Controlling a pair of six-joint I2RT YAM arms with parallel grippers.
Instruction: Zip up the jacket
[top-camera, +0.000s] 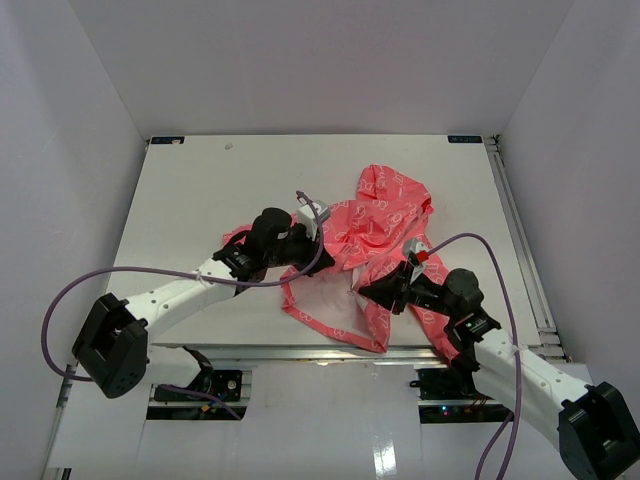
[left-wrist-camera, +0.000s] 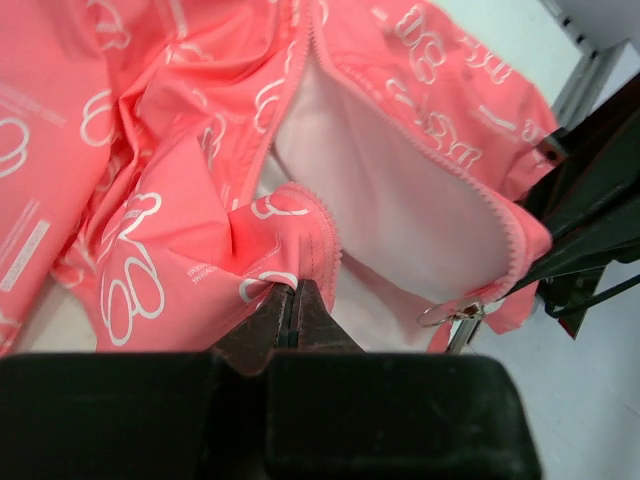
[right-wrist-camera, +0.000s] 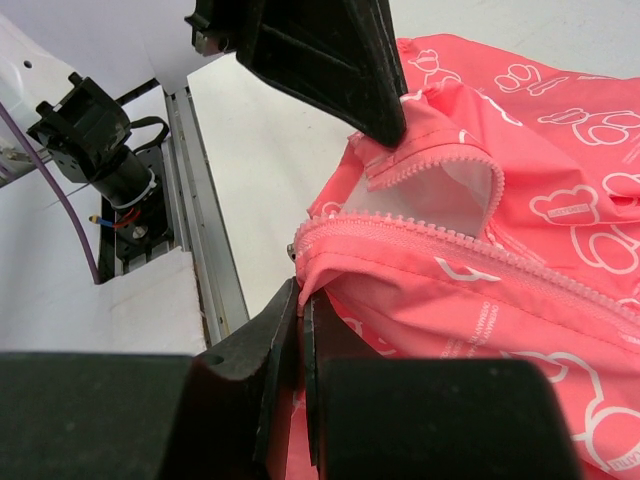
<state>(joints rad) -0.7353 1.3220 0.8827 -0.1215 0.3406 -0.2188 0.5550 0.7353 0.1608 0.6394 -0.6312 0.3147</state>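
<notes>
Closest to the viewer, both arm bases, left (top-camera: 110, 345) and right (top-camera: 598, 430), sit at the near edge of the white table (top-camera: 200, 190). The arms reach inward to meet over the garment. The jacket (top-camera: 375, 235) lies crumpled on the table, right of centre. Its hood end is toward the far edge and its hem end is toward the arms.

The left gripper (left-wrist-camera: 290, 300) is pinched fully together on a small fold of the coral fabric at one front edge. The right gripper (right-wrist-camera: 303, 300) is likewise clamped tight, on the opposite front edge at its lower corner. The two grippers stand near each other, with the front opening between them.

The front gapes open and shows the white lining (left-wrist-camera: 400, 220). Separate rows of zipper teeth (right-wrist-camera: 450, 250) run along each edge. The metal slider (left-wrist-camera: 465, 315), with its ring pull, hangs at the lower end, just beside the right gripper's hold. A purple cable (top-camera: 60, 300) loops out from the left arm.
</notes>
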